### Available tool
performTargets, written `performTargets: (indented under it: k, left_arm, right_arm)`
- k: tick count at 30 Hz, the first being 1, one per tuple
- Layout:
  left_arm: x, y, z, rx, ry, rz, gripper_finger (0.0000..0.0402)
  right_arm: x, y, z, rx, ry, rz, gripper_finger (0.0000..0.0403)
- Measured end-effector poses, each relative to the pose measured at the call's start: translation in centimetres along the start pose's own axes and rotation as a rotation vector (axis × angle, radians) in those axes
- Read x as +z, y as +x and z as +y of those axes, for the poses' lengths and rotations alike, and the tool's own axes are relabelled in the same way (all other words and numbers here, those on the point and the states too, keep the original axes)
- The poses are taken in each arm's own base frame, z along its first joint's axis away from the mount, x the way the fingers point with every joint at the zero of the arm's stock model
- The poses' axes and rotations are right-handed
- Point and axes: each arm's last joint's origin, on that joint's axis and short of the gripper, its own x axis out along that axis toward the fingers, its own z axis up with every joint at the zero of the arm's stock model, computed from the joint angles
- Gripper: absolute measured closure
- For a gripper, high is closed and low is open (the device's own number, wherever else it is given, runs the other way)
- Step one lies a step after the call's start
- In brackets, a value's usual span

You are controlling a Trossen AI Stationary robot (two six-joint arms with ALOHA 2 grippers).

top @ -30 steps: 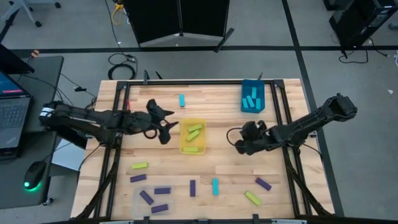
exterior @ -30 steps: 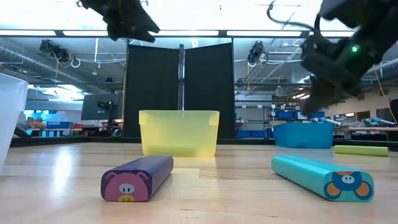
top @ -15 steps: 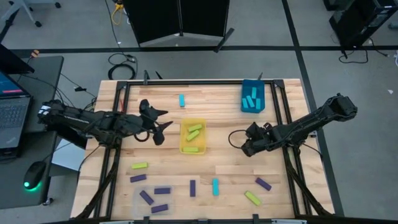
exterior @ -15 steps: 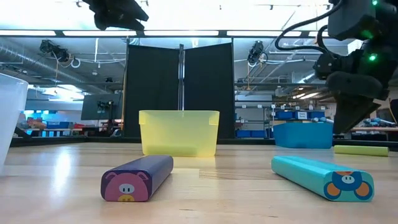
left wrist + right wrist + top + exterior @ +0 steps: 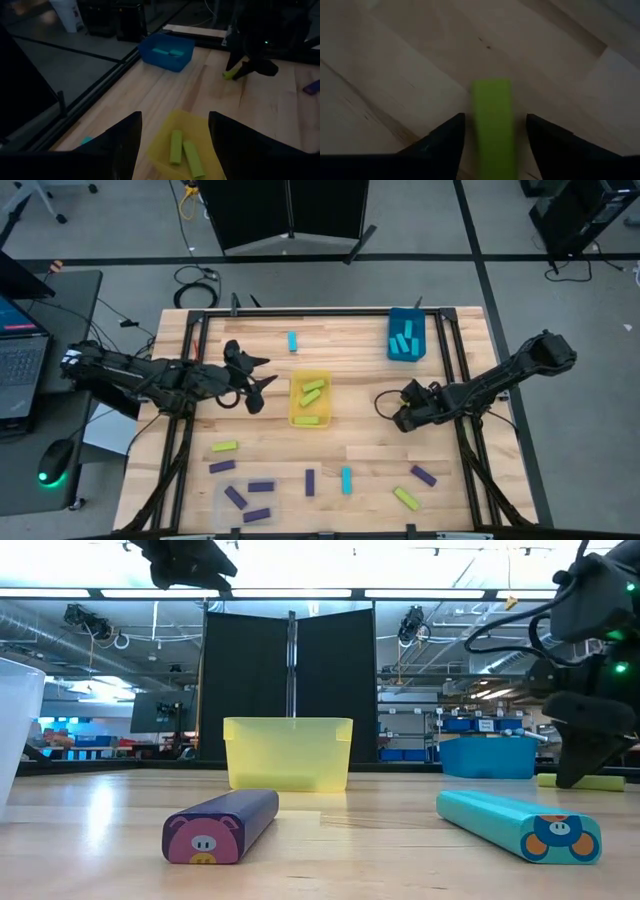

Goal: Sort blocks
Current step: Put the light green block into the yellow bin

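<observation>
Pale wood planks make up the counter, edged with black rails. The landmark is the yellow translucent plastic bin, a small open rectangular tub near the counter's middle.

Left of that bin the left hand hangs in the air, released: its two dark fingers stand apart with nothing between them, and its wrist view looks past them into the bin's mouth. In front of the bin and to its left lie a yellow-green flat bar and several purple flat bars; three of these appear to sit inside a clear plastic bin.

Inside the yellow bin lie smooth yellow-green bars. Behind it rests a lone cyan bar. Straight in front of it, a purple upright-lying bar and a cyan bar with rounded corners lie near each other; the low view shows cartoon faces on their ends.

Right of the bin, the right hand is down at the counter, its fingers spread on either side of a yellow-green block that lies flat on the wood, with gaps showing on both sides. Behind and right of the bin stands a blue rectangular plastic bin with cyan bars inside. In front and right lie one more purple bar and a yellow-green bar.
</observation>
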Motion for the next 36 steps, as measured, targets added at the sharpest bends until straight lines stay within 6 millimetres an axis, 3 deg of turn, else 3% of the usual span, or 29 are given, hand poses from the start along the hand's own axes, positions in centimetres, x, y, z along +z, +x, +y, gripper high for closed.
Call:
performTargets:
  k: [8,18,25,33,36]
  left_arm:
    - [-0.1,0.0,0.0,0.002,0.007,0.008,0.0165]
    - [-0.2,-0.1,0.1,0.001,0.014,0.016,0.0165]
    - [0.1,-0.9,0.6,-0.003,-0.005,-0.013,0.0165]
    - [-1.0,-1.8,0.9,0.000,-0.020,-0.040,0.0165]
    - [-1.4,-1.9,1.0,0.001,-0.045,-0.057,0.0165]
  right_arm:
    - [-0.1,0.2,0.0,0.021,0.008,-0.009,0.0287]
    - [0.1,-0.7,1.3,0.063,-0.028,-0.143,0.0287]
    - [2.7,-2.7,4.7,0.356,-0.054,-0.419,0.0287]
    - [6.3,-5.6,7.0,0.599,-0.082,-0.781,0.0287]
    - [7.6,-5.9,7.8,0.628,-0.105,-0.841,0.0287]
